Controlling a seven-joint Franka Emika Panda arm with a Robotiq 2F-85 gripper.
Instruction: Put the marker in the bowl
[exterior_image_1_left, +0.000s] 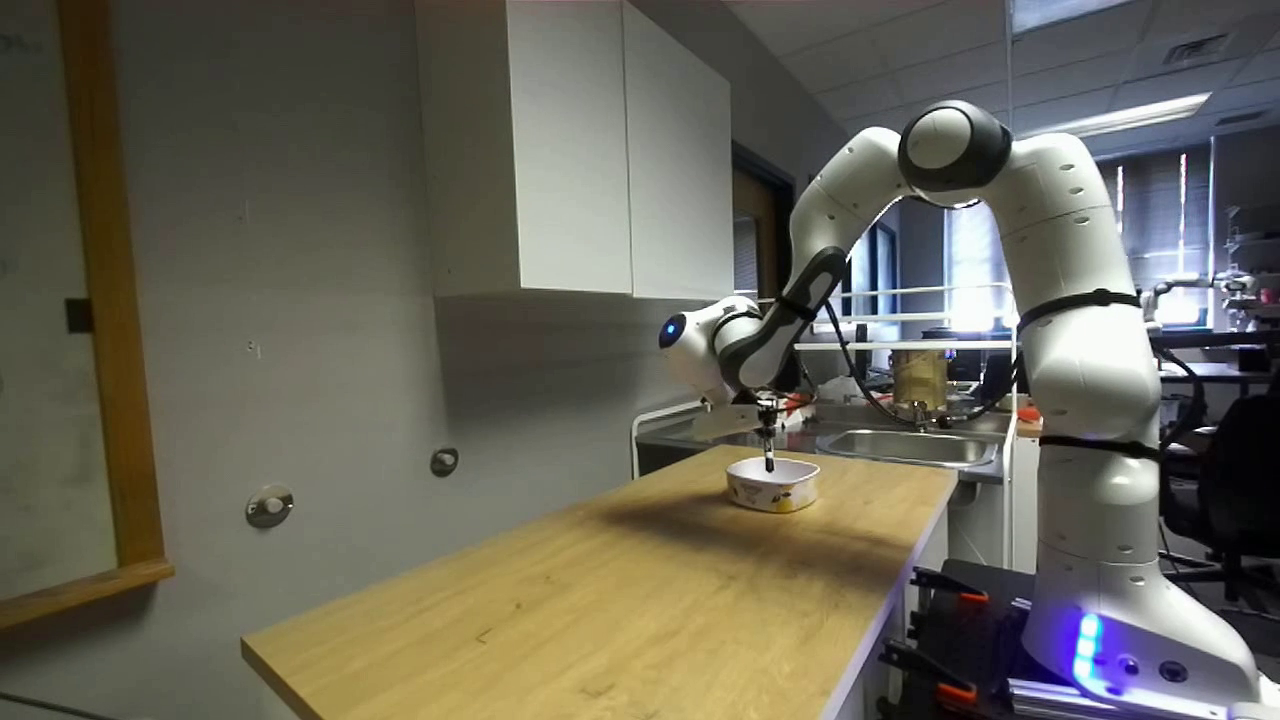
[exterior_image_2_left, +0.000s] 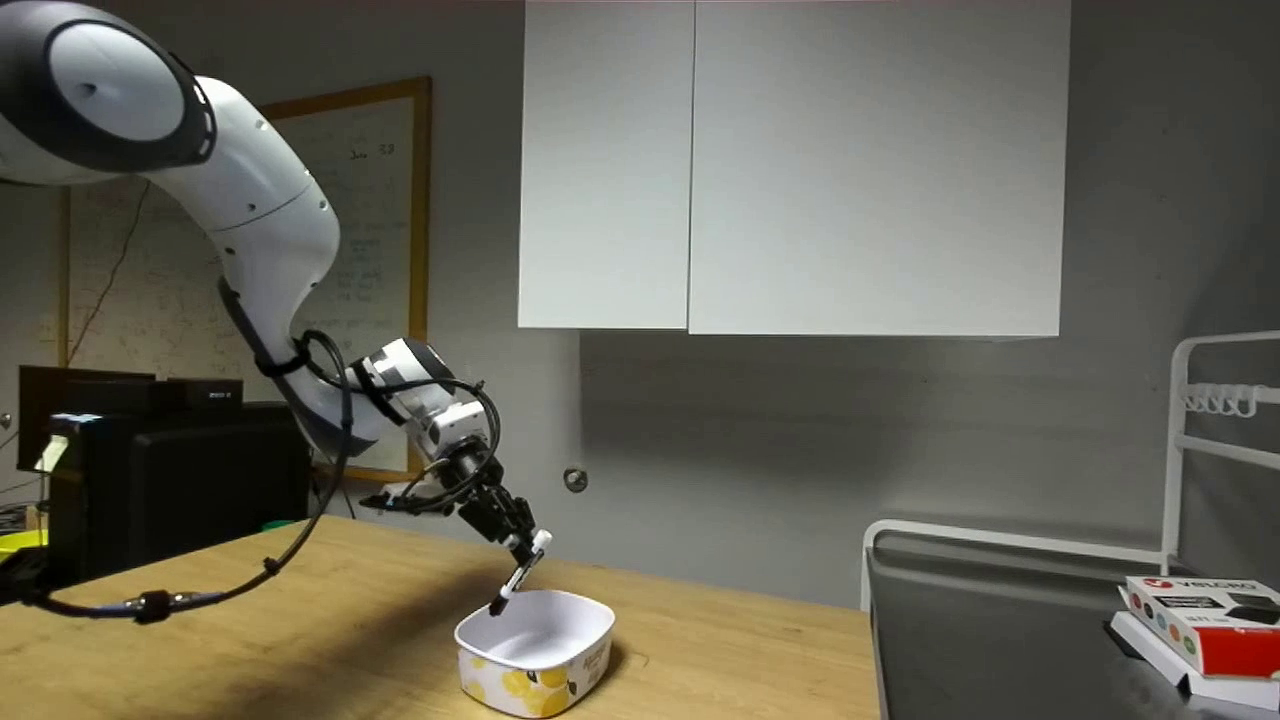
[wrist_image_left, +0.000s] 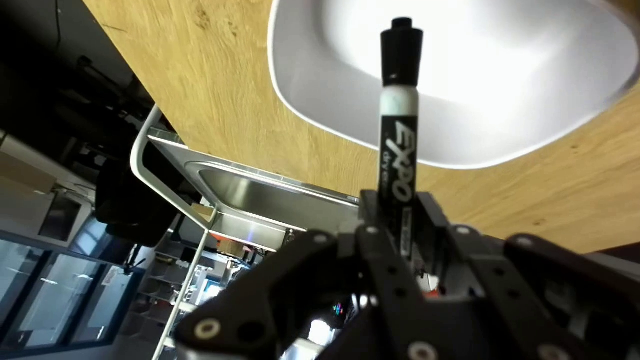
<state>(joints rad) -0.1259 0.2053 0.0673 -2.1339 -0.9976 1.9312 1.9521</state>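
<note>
The marker is a black-and-white Expo pen with a black cap. It shows in the wrist view (wrist_image_left: 398, 130) and in both exterior views (exterior_image_1_left: 769, 460) (exterior_image_2_left: 517, 578). My gripper (wrist_image_left: 398, 205) is shut on it, with a finger on each side. The gripper also shows in both exterior views (exterior_image_1_left: 767, 425) (exterior_image_2_left: 528, 545). The marker tilts with its cap end down, close over the bowl's opening. The bowl is white inside with a yellow lemon pattern outside, in both exterior views (exterior_image_1_left: 772, 496) (exterior_image_2_left: 540, 684). Its rim is cut off in the wrist view (wrist_image_left: 300, 107). Contact between marker and bowl cannot be told.
The bowl stands on a wooden table (exterior_image_1_left: 600, 620) near its end by the metal sink (exterior_image_1_left: 910, 447). White cabinets (exterior_image_2_left: 800, 170) hang on the wall above. A white rail (exterior_image_2_left: 1010, 540) and a red-and-white box (exterior_image_2_left: 1210, 625) stand beyond the table's end.
</note>
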